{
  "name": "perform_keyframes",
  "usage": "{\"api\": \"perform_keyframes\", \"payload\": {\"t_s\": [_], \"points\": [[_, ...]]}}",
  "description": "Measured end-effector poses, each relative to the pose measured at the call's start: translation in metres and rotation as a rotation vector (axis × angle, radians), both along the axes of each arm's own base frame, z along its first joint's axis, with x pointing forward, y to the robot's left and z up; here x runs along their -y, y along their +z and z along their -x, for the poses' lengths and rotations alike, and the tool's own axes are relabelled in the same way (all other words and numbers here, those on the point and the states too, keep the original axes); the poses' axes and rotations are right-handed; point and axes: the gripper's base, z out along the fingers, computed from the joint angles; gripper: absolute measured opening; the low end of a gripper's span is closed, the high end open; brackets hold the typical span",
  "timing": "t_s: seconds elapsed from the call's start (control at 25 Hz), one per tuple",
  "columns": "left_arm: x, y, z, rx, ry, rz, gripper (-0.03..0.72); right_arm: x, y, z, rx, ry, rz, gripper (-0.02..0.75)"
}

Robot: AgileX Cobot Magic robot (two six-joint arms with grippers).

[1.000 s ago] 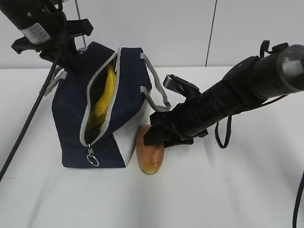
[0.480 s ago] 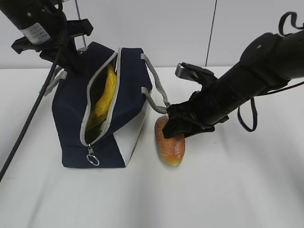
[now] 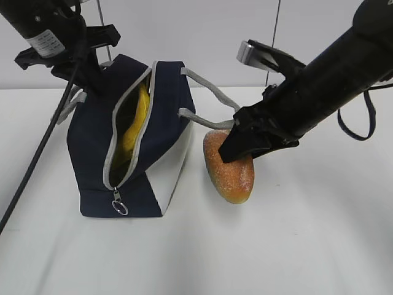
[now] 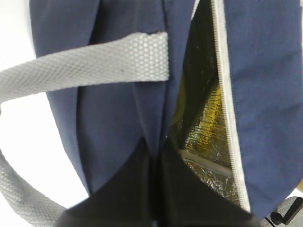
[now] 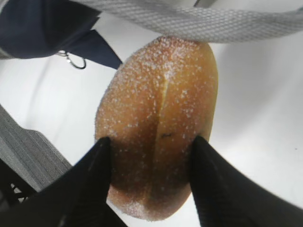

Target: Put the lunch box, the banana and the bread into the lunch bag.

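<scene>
The navy lunch bag (image 3: 92, 160) stands on the white table with its grey zipper open. The yellow banana (image 3: 132, 132) lies inside the opening. My left gripper (image 3: 83, 70) is shut on the bag's top fabric (image 4: 118, 94) at the back left and holds the mouth apart. In the left wrist view the foil lining (image 4: 208, 118) shows inside. My right gripper (image 3: 242, 144) is shut on the golden, sugar-speckled bread (image 3: 230, 166), lifted off the table just right of the bag; its fingers clamp both sides of the bread (image 5: 158, 123). The lunch box is not in view.
A grey strap handle (image 3: 206, 101) reaches from the bag to the right gripper and crosses over the bread as a strap (image 5: 189, 21) in the right wrist view. The zipper's ring pull (image 3: 120, 206) hangs at the bag's front. White table (image 3: 307, 246) spreads in front.
My right gripper has lifted the bread off the table and carried it right and upward, away from the bag's side. The strap handle has been drawn along with it. The left arm is still.
</scene>
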Motion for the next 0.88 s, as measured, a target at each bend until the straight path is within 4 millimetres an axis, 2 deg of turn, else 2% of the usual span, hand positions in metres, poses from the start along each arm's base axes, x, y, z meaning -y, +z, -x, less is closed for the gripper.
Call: {"api": "perform_keyframes", "payload": {"t_s": [0.28, 0.4, 0.6, 0.72, 0.88], "points": [[0.0, 0.0, 0.0, 0.0, 0.0, -0.001, 0.0, 0.0, 0.054, 0.021, 0.049, 0.082, -0.065, 0.391], [0.0, 0.0, 0.0, 0.001, -0.002, -0.001, 0.0, -0.004, 0.074, 0.02, 0.086, 0.084, -0.134, 0.391], [0.0, 0.0, 0.0, 0.001, -0.003, -0.001, 0.0, -0.014, 0.095, 0.013, 0.18, 0.06, -0.303, 0.391], [0.0, 0.0, 0.0, 0.001, -0.003, -0.001, 0.0, -0.02, 0.095, 0.004, 0.186, 0.032, -0.406, 0.391], [0.0, 0.0, 0.0, 0.001, -0.003, -0.001, 0.0, -0.028, 0.073, -0.015, 0.132, -0.018, -0.484, 0.391]]}}
